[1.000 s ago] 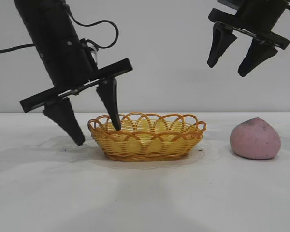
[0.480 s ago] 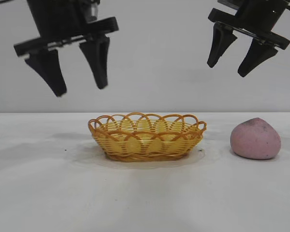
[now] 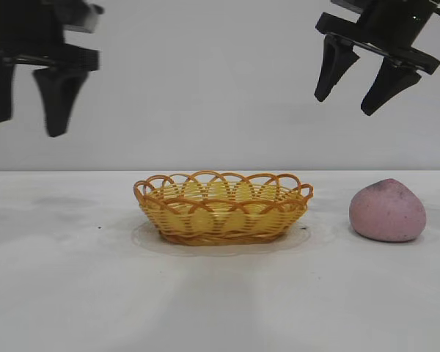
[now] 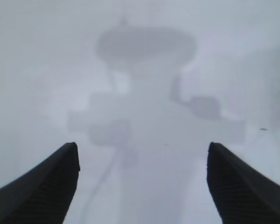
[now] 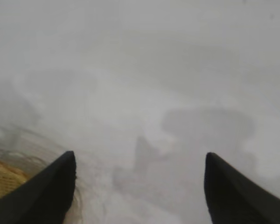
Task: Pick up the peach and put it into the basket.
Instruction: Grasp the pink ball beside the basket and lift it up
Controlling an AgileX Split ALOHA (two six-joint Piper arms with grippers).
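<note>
On the white table (image 3: 220,308), at its right side, rests the peach (image 3: 388,210): dull pink, matte, rounded, faint dark smudges near the top; its blunt tip points up, its long axis lying across the table; it sits well apart from the yellow wicker basket (image 3: 223,207) at centre; left gripper (image 3: 28,117) and right gripper (image 3: 347,103) hang high, jaws spread, holding nothing.

A white table (image 3: 73,293) carries the basket (image 3: 223,207) with the peach (image 3: 387,210) well apart.
</note>
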